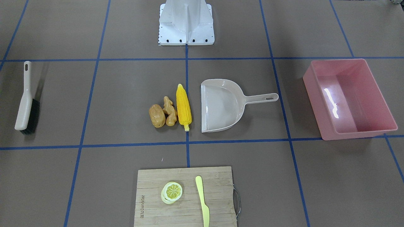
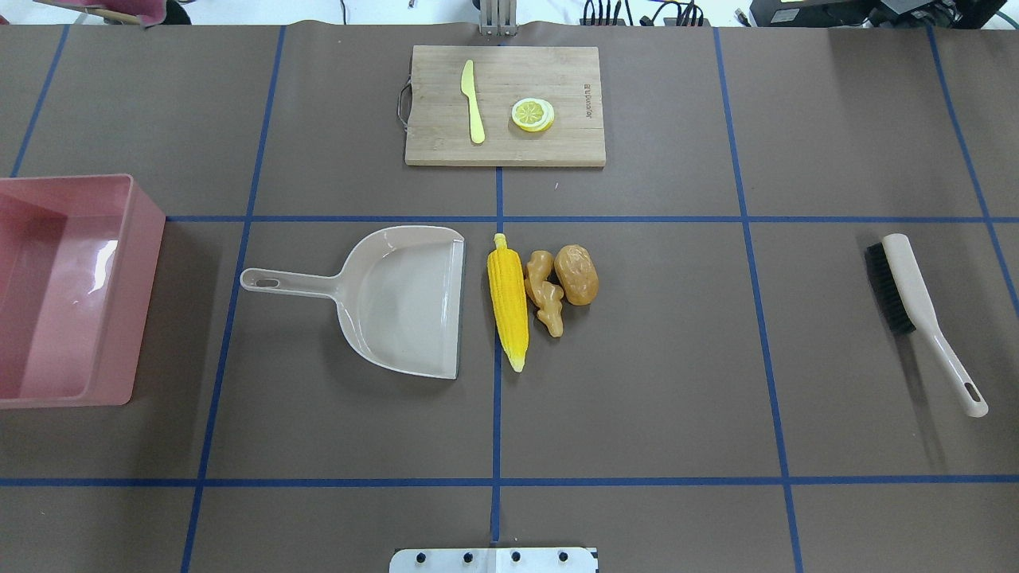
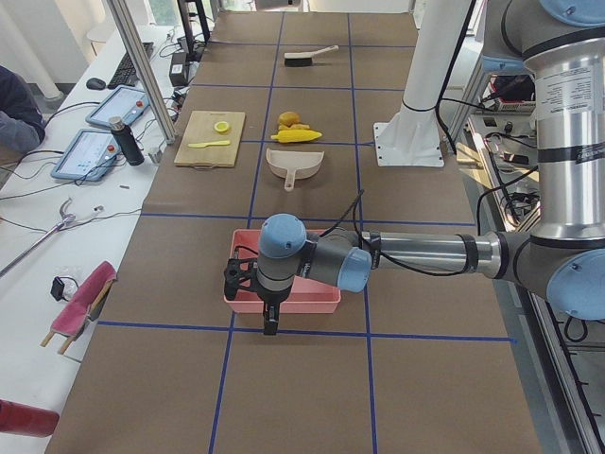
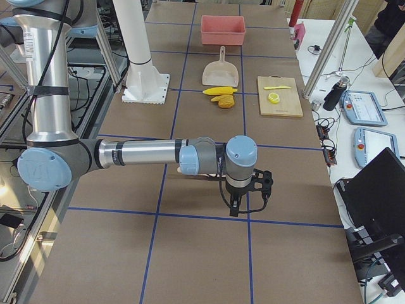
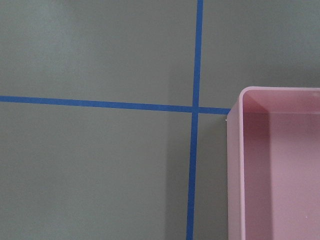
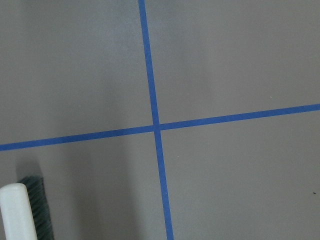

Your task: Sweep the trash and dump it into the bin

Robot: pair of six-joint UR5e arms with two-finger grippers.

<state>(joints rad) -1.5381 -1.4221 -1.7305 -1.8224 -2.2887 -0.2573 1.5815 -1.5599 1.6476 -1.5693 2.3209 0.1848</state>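
Not possible to judge as parted or closed: left gripper (image 3: 270, 322) by the pink bin (image 2: 147, 263), right gripper (image 4: 234, 206) near the brush (image 2: 915, 306). At table centre, close together just beside the dustpan's (image 2: 398, 302) open lip: corn cob (image 2: 508, 298), ginger root (image 2: 546, 293), potato-like lump (image 2: 576, 274). Probably light, hard and apt to roll, so better swept than pinched, with brush and dustpan taken by the handles; lemon slice (image 2: 532, 114) and plastic knife (image 2: 472, 102) well apart on the cutting board (image 2: 573, 135), not in the way.

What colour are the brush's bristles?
The bristles are black, clearest in the overhead exterior view.
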